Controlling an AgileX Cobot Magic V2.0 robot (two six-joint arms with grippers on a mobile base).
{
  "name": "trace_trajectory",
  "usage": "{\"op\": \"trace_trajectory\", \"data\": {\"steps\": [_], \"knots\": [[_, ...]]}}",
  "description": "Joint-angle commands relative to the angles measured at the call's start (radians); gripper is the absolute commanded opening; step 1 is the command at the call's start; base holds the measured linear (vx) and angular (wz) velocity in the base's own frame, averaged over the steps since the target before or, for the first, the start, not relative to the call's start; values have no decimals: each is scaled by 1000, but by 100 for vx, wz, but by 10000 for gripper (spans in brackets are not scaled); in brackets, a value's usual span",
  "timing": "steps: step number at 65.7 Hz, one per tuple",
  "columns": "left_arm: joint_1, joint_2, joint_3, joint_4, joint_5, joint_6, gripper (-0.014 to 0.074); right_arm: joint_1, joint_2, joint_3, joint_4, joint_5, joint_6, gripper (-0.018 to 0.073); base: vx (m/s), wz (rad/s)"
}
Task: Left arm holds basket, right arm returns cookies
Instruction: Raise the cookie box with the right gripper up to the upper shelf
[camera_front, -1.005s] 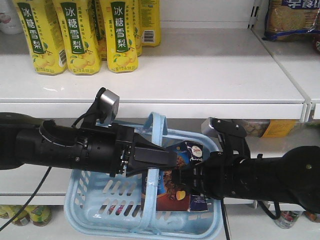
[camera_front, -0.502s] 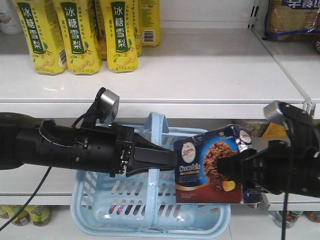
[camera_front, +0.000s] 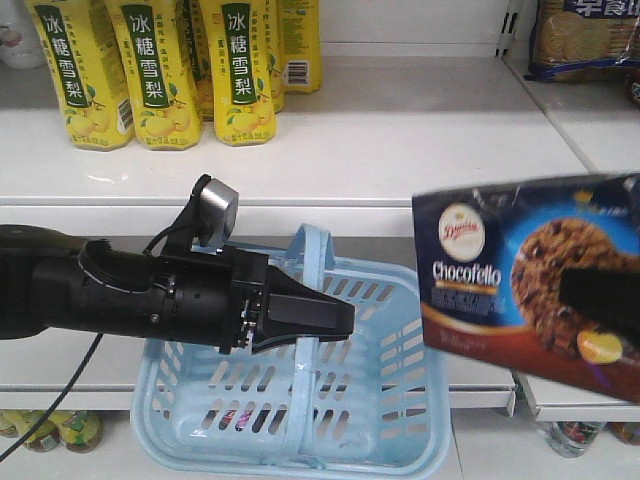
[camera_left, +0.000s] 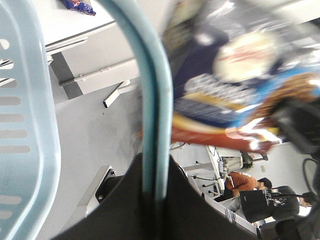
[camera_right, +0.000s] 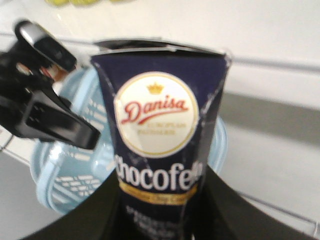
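Before the white store shelving, front view, entries as follows.

Left arm (camera_front: 130, 295): black and cylindrical, lying level from the left edge. A small grey camera block (camera_front: 215, 210) sits on top.

Left gripper (camera_front: 325, 318): pointed and black, jaws closed tight on the handle (camera_front: 316, 233) of the basket. The left wrist view shows the pale blue hoop running down between the two jaws, with no gap on either side.

Basket (camera_front: 395, 380): light blue plastic with slotted sides and rounded corners. It hangs by that handle in front of the lower shelves.

Cookie box (camera_front: 490, 270): dark navy and brown, with a round "Danisa" logo, white "Chocofello" lettering and a cookie picture. It is held in the air outside the basket, just beside and above the right rim. It is tilted so that its bottom edge slopes down to the right. It is blurred and runs off the right edge of the picture.

Right gripper (camera_right: 161, 182): jaws parted only by the width of the box and clamped on its right half, with a black finger (camera_right: 95, 215) on either side. The front view shows only a dark blurred patch over the box face.

Upper shelf (camera_front: 400, 140): yellow drink cartons (camera_front: 160, 70) stand in a row at the back left, and a packet (camera_front: 585, 35) lies at the far right.

Bottom shelf, left corner: bottles (camera_front: 45, 428), of which only the lower parts are seen.
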Motion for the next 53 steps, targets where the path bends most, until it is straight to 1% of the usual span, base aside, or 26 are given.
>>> {"op": "trace_trajectory", "data": {"steps": [1,5,13,23,27,34,44,53], "knots": [[2,-43,-35,-137,33,15,-6,-8,11,-118,38,-102,13,169,0,0],[2,-43,-35,-137,33,15,-6,-8,32,-148,26,-163,7,170,0,0],[2,-43,-35,-137,33,15,-6,-8,83,-156,-18,-368,-29,172,0,0],[2,-43,-35,-137,33,15,-6,-8,189,-156,-67,-586,-83,174,0,0],[2,-43,-35,-137,33,15,-6,-8,234,-156,-68,-692,-122,175,0,0],[2,-43,-35,-137,33,15,-6,-8,322,-156,-67,-812,-161,177,0,0],[2,-43,-35,-137,33,15,-6,-7,443,-156,-62,-880,-182,180,0,0],[2,-43,-35,-137,33,15,-6,26,530,-156,-56,-901,-197,181,0,0]]}}
